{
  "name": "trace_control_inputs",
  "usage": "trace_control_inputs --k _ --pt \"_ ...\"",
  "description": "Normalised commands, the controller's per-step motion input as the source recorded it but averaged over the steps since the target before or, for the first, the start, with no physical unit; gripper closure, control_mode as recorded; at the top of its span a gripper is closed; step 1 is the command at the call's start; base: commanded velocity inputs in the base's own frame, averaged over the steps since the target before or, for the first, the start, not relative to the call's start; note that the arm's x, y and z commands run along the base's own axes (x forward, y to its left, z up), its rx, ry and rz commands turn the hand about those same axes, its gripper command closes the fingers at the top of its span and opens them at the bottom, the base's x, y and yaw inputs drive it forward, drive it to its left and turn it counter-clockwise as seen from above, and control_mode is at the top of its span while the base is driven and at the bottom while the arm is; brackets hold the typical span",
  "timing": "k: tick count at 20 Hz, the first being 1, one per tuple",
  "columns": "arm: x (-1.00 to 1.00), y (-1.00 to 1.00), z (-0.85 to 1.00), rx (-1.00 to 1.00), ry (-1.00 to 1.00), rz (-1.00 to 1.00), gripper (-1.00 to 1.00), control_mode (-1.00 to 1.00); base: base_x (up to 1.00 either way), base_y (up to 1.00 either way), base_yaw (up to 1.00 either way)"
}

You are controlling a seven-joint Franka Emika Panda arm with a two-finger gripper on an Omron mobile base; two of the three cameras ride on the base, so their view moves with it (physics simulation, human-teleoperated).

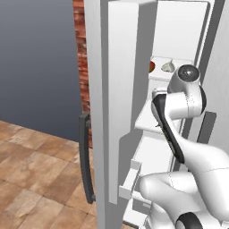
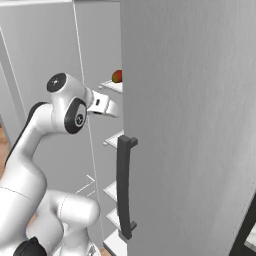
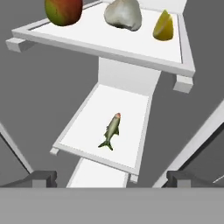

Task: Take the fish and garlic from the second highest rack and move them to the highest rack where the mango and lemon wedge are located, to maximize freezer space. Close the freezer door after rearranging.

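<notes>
Hand view: your gripper [image 3: 112, 177] sits with both finger tips spread wide and nothing between them, looking down into the freezer [image 3: 39, 105] from in front of the shelves. Straight ahead and below lies the fish [image 3: 111, 131], alone on the second highest rack [image 3: 87, 118], lengthwise with its head pointing toward the back wall. To take it well, I'd judge you should come down centred over its body and turn the fingers to close across its narrow width, not along its length; it lies flat, so go low before closing. Above it, the highest rack [image 3: 100, 48] with its raised pale lip already holds the mango [image 3: 64, 10] at one end, the garlic [image 3: 124, 14] in the middle and the lemon wedge [image 3: 163, 26] at the other end, each apart from the next. So only the fish looks left to lift; the gap near the front lip seems the likeliest landing spot. Left base view: the freezer door [image 1: 120, 103] stands open beside the arm, its bar handle [image 1: 86, 156] well clear, not yet shut.
</notes>
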Motion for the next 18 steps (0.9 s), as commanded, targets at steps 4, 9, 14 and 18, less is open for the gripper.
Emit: trace_control_inputs --k 4,9,14,18 --pt "0.08 0.15 -0.48 0.00 0.06 0.00 -1.00 -1.00 0.00 0.00 0.00" --pt "0.20 0.06 -0.41 0.00 0.10 0.00 -1.00 -1.00 0.00 0.00 0.00" --pt "0.27 0.00 -0.36 0.00 0.10 -0.01 -1.00 -1.00 0.00 0.00 0.00" --pt "0.46 0.00 -0.29 0.01 0.07 -0.02 -1.00 -1.00 0.00 0.00 0.00"
